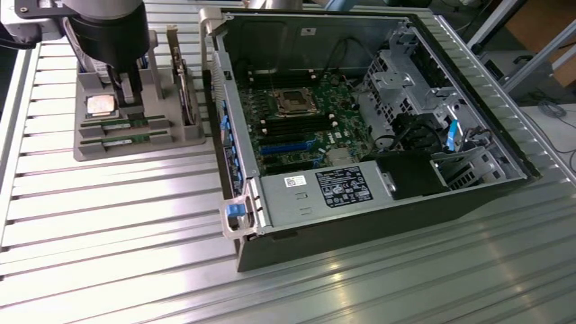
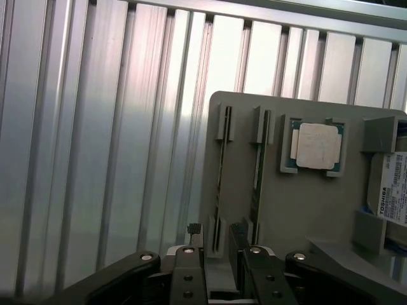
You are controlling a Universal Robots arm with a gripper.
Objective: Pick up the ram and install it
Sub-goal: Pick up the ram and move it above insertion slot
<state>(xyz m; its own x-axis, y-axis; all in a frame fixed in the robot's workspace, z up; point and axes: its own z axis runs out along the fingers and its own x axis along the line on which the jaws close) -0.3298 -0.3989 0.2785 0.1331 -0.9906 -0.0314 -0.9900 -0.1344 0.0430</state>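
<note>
Ram (image 2: 220, 184) is sitting on edge in the grey holder (image 2: 299, 213). Your gripper (image 2: 216, 244) is hovering over one end of it w/ jaws part open, one finger each side; prob. no contact, hard to tell. Second stick (image 2: 257, 171) is standing btw. it and the CPU (image 2: 317, 145). Open PC case (image 1: 342, 239) is lying on the exterior view's right.

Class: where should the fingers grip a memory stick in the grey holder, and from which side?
Pinch the memory stick across its flat faces at the free top edge, from above: it stands on edge, ends slotted in the holder.
</note>
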